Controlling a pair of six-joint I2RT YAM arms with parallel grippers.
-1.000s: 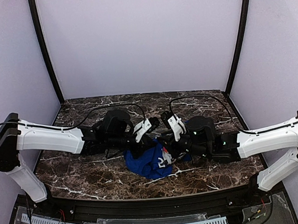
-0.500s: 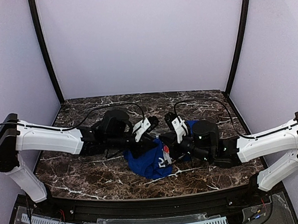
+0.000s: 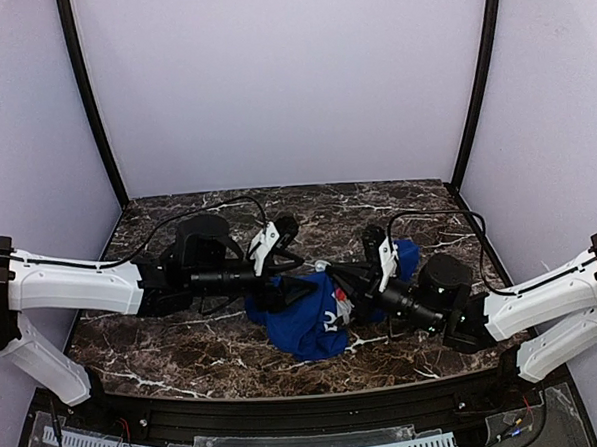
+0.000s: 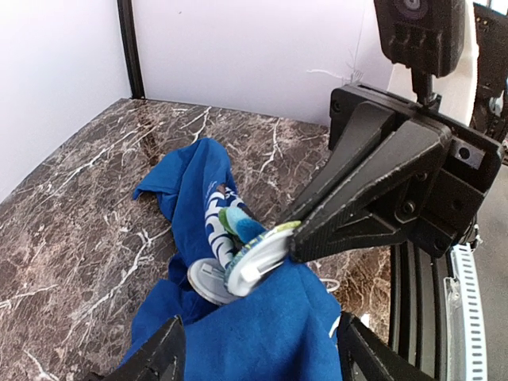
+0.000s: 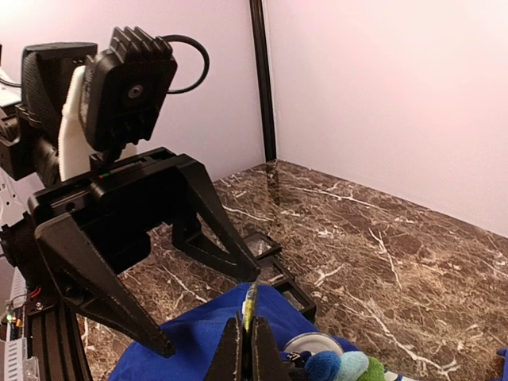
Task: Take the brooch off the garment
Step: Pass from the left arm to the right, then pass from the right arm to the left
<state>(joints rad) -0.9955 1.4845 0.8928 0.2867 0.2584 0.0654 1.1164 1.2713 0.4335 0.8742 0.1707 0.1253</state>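
The blue garment [image 3: 306, 326] lies crumpled at mid-table between both arms. My right gripper [image 5: 245, 343] is shut on the edge of the brooch [image 5: 251, 305], a thin round pin seen edge-on here. In the left wrist view the brooch [image 4: 258, 254] shows a white back and a green-yellow rim, tilted just above the garment [image 4: 270, 333]; the right gripper [image 4: 295, 235] pinches its upper edge. My left gripper [image 4: 262, 359] stands open, its fingers either side of the cloth with nothing between them. I cannot tell whether the pin still goes through the fabric.
A second round silver disc [image 4: 208, 279] lies on the cloth beside a blue-green pompom [image 5: 343, 367]. Small dark square trays [image 5: 274, 258] sit on the marble table [image 3: 164, 336] beyond the garment. The open left gripper [image 5: 208, 313] is close in front of the right one.
The left gripper has opened, let go and drawn back to the left. The right gripper has closed on the brooch and pulled away to the right, stretching the cloth.
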